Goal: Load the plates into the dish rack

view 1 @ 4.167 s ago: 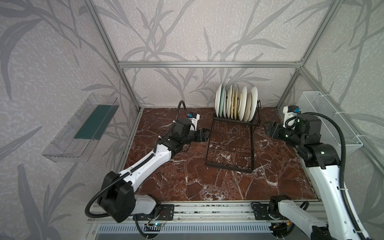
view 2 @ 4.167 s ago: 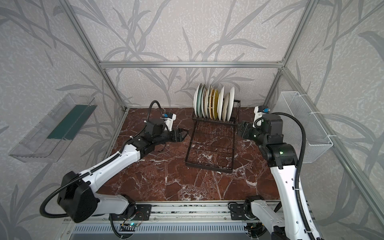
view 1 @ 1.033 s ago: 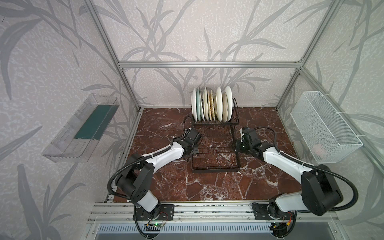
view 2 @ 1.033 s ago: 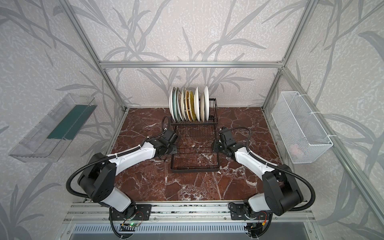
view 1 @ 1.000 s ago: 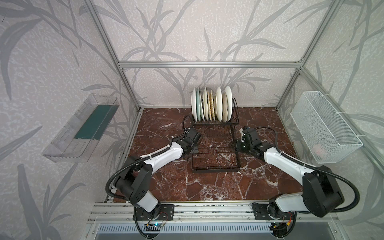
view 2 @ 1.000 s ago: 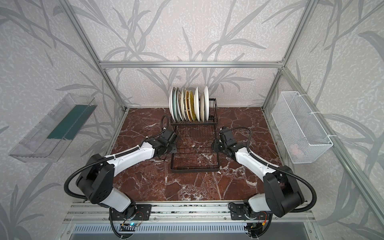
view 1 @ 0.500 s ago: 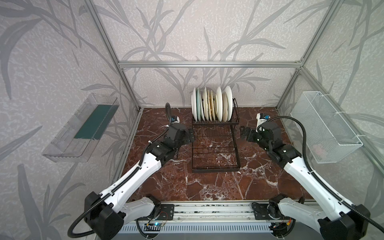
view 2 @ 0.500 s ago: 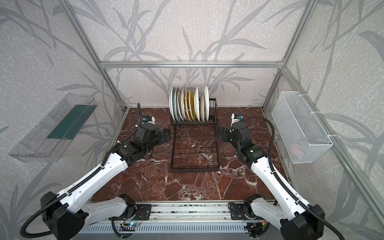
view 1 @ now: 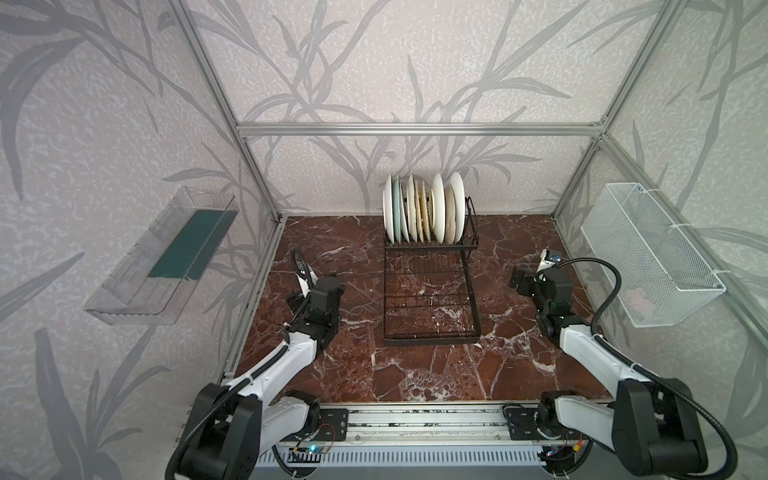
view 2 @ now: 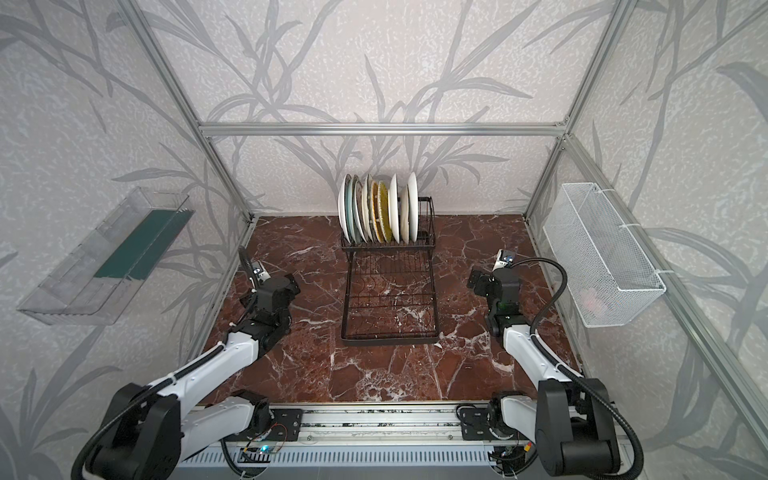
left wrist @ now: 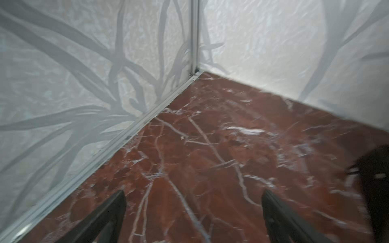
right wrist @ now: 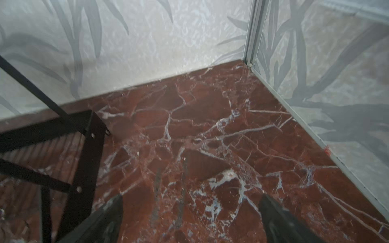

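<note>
Both hands are open and empty. In the left wrist view the left hand point(left wrist: 193, 194) shows two dark fingers spread wide over bare red marble. The right hand point(right wrist: 191, 197) looks the same, with a corner of the dish rack point(right wrist: 90, 134) beside it. In both top views the hands hang well apart from the rack, the left one at 9 o'clock of it and the right one at 3 o'clock.

The plates point(view 1: 424, 212) stand in the raised slotted section at the 12 o'clock end of the dish rack point(view 1: 430, 299), packed in a tight row close to the back wall. In a top view the yellow and orange ones show in the middle of the row point(view 2: 380, 216), with white and pale ones on either side. No plate lies loose on the tabletop point(view 1: 415, 374), so the loading looks done or nearly so.

Each plate stands on edge with its faces turned to 9 and 3 o'clock, and some lean a little toward their neighbours. A round plate has no long axis of its own, and its thin axis lies along the row from 9 to 3 o'clock. The rack's long axis runs from 12 to 6 o'clock, with the flat grid tray at the 6 o'clock end.

The plates look stiff, fairly heavy and probably glazed, so likely slick and easy to chip against each other. If one needed reseating, the top of its rim is the place to take hold, with a finger on each face.
</note>
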`<action>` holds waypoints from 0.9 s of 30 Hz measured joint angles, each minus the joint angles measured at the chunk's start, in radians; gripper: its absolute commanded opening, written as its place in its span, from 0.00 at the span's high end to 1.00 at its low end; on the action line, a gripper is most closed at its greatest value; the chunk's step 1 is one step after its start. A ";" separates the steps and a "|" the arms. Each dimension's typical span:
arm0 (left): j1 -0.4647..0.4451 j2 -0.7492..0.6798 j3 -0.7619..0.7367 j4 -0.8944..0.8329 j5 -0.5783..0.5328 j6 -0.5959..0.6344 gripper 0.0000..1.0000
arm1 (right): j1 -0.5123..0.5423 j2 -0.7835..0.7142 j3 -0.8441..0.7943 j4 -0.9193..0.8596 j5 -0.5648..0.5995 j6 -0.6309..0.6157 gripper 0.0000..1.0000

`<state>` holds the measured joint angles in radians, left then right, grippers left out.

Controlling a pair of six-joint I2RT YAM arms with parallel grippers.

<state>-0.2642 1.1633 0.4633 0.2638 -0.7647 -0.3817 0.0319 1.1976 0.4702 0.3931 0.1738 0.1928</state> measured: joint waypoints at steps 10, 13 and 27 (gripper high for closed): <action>0.046 0.069 -0.006 0.149 -0.120 0.135 0.01 | 0.000 0.130 -0.147 0.334 0.008 -0.114 0.01; 0.074 0.143 -0.054 0.333 -0.116 0.188 0.01 | 0.000 0.258 -0.202 0.517 -0.008 -0.124 0.01; 0.165 0.386 -0.137 0.769 0.182 0.364 0.01 | 0.008 0.410 -0.157 0.705 -0.148 -0.187 0.01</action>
<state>-0.0994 1.5490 0.3260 1.0332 -0.5831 -0.0174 0.0395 1.6073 0.3134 1.0981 0.0257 0.0059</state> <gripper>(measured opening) 0.991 0.991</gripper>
